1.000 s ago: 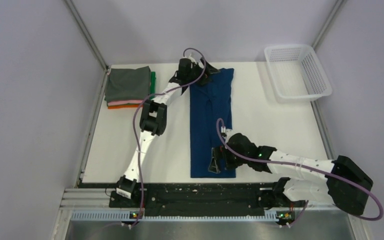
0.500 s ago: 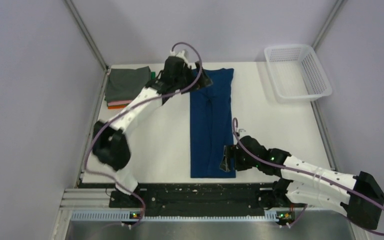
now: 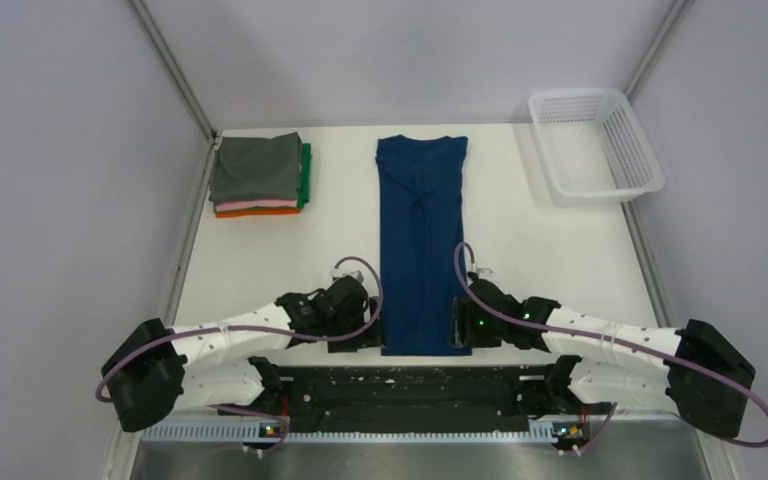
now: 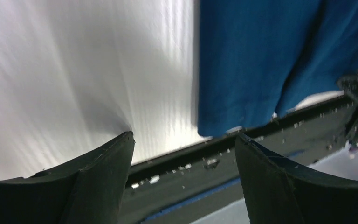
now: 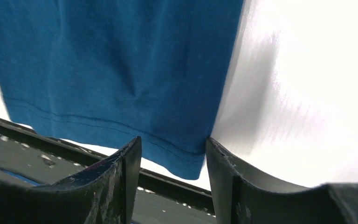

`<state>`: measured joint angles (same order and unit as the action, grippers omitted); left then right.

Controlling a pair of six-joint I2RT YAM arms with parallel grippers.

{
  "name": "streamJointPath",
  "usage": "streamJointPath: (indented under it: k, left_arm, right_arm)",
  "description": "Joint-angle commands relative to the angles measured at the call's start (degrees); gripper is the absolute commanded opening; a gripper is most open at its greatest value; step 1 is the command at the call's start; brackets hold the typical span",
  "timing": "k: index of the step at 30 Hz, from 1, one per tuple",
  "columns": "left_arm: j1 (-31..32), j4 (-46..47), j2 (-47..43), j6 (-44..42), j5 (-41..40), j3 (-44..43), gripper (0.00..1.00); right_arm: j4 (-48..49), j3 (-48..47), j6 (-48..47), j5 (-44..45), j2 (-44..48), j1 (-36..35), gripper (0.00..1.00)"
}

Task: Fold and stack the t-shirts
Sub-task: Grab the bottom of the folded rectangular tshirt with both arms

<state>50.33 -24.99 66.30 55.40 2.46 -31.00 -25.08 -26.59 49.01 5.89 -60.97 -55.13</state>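
Note:
A navy blue t-shirt [image 3: 420,230] lies folded into a long narrow strip down the middle of the white table [image 3: 260,270], collar end far. My left gripper [image 3: 370,335] sits low at its near left corner. In the left wrist view it [image 4: 184,136] is open, with the shirt [image 4: 261,60] corner just ahead between the tips. My right gripper [image 3: 457,325] is at the near right corner. Its jaws [image 5: 173,140] stand apart, narrower, straddling the hem corner of the shirt [image 5: 121,65]. Folded t-shirts [image 3: 258,175], grey on top of pink, orange and green, are stacked at the back left.
A white mesh basket [image 3: 595,145] stands at the back right corner. A black strip [image 3: 400,385] runs along the table's near edge just to the near side of both grippers. Grey walls enclose the table on three sides.
The left arm has swung from the shirt's far collar end back to its near left corner. The right gripper moved only slightly at the near right corner and its jaws have narrowed.

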Motion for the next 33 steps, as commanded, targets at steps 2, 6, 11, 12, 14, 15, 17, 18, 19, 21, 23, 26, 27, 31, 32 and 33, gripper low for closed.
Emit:
streamJointPath:
  k: [2, 6, 11, 12, 14, 15, 17, 18, 19, 21, 23, 26, 27, 31, 32, 33]
  left_arm:
    - [5.95, 4.67, -4.31, 10.67, 0.44, 2.98, 0.80]
    - [6.10, 8.84, -2.32, 11.39, 0.09, 4.33, 0.71]
    - [6.11, 10.15, 3.80, 10.91, -1.85, 1.63, 0.63]
    - [6.16, 10.37, 5.27, 10.77, -1.70, 0.98, 0.60]
    - [6.12, 10.61, 8.10, 10.24, -1.41, -0.31, 0.55]
    - [6.18, 10.35, 9.43, 10.14, -1.60, -0.88, 0.51]
    - [6.15, 8.55, 11.71, 9.52, -1.82, -2.00, 0.39]
    - [6.15, 6.37, 12.60, 9.28, -2.76, -2.82, 0.31]
    - [6.18, 3.56, 13.25, 9.27, -4.53, -3.60, 0.24]
    - [6.18, -0.47, 13.42, 9.68, -7.22, -4.27, 0.05]
    - [6.27, -1.70, 12.58, 9.75, -7.75, -3.90, 0.00]
    - [6.45, -2.18, 9.96, 10.20, -7.87, -2.17, 0.00]
    - [6.45, -2.24, 8.95, 10.60, -8.12, -1.02, 0.00]
    - [6.45, -1.05, 4.92, 11.67, -7.65, 1.81, 0.00]
    - [6.45, 0.01, 4.23, 11.67, -6.76, 2.42, 0.00]
    - [6.52, 1.38, 3.61, 11.57, -5.60, 2.96, 0.00]
  right_arm:
    - [0.20, 4.16, 5.18, -1.71, 1.55, -1.21, 0.51]
    - [-0.31, 5.12, 5.73, -1.74, 2.48, -1.29, 0.43]
    - [-0.89, 4.68, 5.74, -1.15, 1.74, -1.27, 0.36]
    - [-1.07, 4.51, 5.74, -0.95, 1.66, -1.29, 0.36]
    - [-1.66, 4.49, 5.76, -0.60, 1.41, -1.28, 0.35]
    - [-2.00, 4.51, 5.85, -0.47, 1.41, -1.29, 0.34]
    - [-2.79, 4.44, 5.90, -0.11, 1.49, -1.26, 0.32]
    - [-3.29, 4.30, 5.89, 0.04, 1.57, -1.29, 0.30]
    - [-3.92, 4.16, 5.98, 0.35, 1.79, -1.18, 0.27]
    - [-4.62, 4.14, 6.08, 1.01, 2.43, -1.25, 0.25]
    - [-5.27, 3.90, 6.01, 1.16, 2.86, -1.22, 0.24]
    - [-7.84, 3.43, 6.00, 1.52, 3.31, -1.26, 0.21]
    - [-8.51, 3.59, 5.95, 1.69, 3.72, -1.27, 0.19]
    - [-9.63, 5.01, 5.79, -0.15, 6.78, -1.25, 0.04]
    - [-9.27, 5.55, 5.69, -0.86, 7.66, -1.25, 0.00]
    - [-8.83, 6.11, 5.55, -1.68, 8.37, -1.29, 0.00]
